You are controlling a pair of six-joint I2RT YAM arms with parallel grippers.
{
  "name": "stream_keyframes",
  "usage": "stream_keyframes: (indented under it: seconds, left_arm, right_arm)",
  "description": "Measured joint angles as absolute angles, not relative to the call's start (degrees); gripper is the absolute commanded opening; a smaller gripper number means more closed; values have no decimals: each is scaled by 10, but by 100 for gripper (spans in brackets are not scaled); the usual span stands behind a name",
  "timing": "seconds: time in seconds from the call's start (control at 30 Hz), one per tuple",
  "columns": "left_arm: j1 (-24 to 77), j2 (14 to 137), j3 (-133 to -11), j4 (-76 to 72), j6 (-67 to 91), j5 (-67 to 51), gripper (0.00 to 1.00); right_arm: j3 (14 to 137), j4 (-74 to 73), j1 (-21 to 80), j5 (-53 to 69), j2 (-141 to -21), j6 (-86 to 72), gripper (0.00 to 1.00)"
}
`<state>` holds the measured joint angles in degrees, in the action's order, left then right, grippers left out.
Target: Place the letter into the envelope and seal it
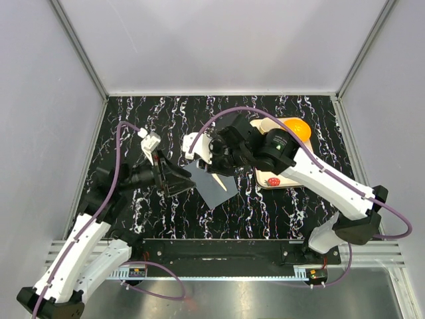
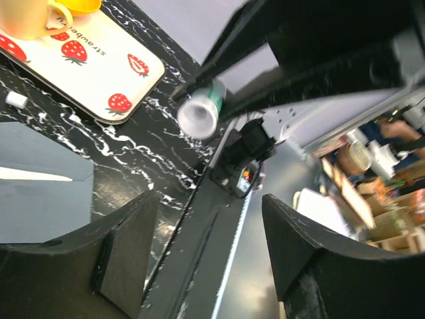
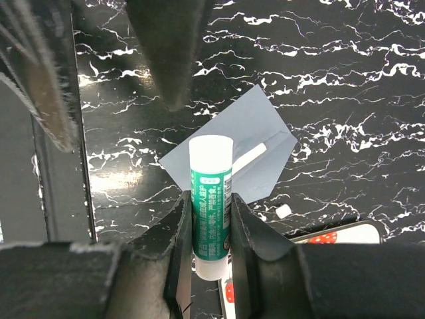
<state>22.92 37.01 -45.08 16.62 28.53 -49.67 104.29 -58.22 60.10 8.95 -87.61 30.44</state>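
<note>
- Grey envelope point(image 3: 255, 123) lying flat near the middle of the black marbled surface point(image 3: 345, 100), apart from the strawberry tray point(image 2: 99, 66) on its right.
- Letter point(image 3: 252, 153): only a narrow pale strip shows against the envelope. I judge that the sheet is mostly tucked inside.
- Handling, as a judgement: both papers are thin, light and limp, and likely to slide on the glossy surface. I would pinch at an edge or the flap's point, with one claw pinning the body; a grip in mid-sheet would crease it.
- Right claw point(image 3: 209, 199): clenched on a green-and-white glue stick point(image 3: 210, 166), held above the envelope.
- Left claw point(image 2: 207, 212): released, jaws well apart with nothing between them, just beside the envelope's left edge.
- Hard to make out: whether the flap is open or folded, and how far in the letter sits. A small white piece point(image 3: 283, 211) lies near the tray, perhaps the stick's cap, but too small to tell. The left wrist view cuts the envelope off at its edge.
</note>
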Motion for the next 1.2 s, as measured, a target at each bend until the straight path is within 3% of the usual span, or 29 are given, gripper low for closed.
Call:
stream_keyframes:
  seconds: [0.37, 0.57, 0.6, 0.67, 0.77, 0.83, 0.97, 1.2]
  left_arm:
    - [229, 405, -448, 69, 442, -484, 60]
    - [229, 419, -441, 37, 478, -482, 24]
    - [229, 420, -440, 30, 482, -485, 12]
    - [229, 420, -438, 20, 489, -487, 0]
    - [229, 420, -434, 13, 494, -489, 0]
    - [229, 420, -433, 12, 496, -490, 0]
    - [227, 419, -426, 6, 496, -497, 0]
    - [222, 416, -424, -4, 505, -508, 0]
  right_arm:
    - [1041, -581, 639, 65, -876, 330, 0]
    - [1041, -582, 648, 65, -876, 331, 1]
    - [1041, -582, 648, 60, -876, 332, 5]
    - [1041, -582, 649, 54, -877, 332, 13]
    - [1041, -582, 649, 49, -877, 331, 51]
    - [1041, -581, 649, 45, -877, 328, 67]
    - [1039, -581, 649, 36, -876, 325, 64]
    - [1030, -581, 649, 40, -869, 326, 39]
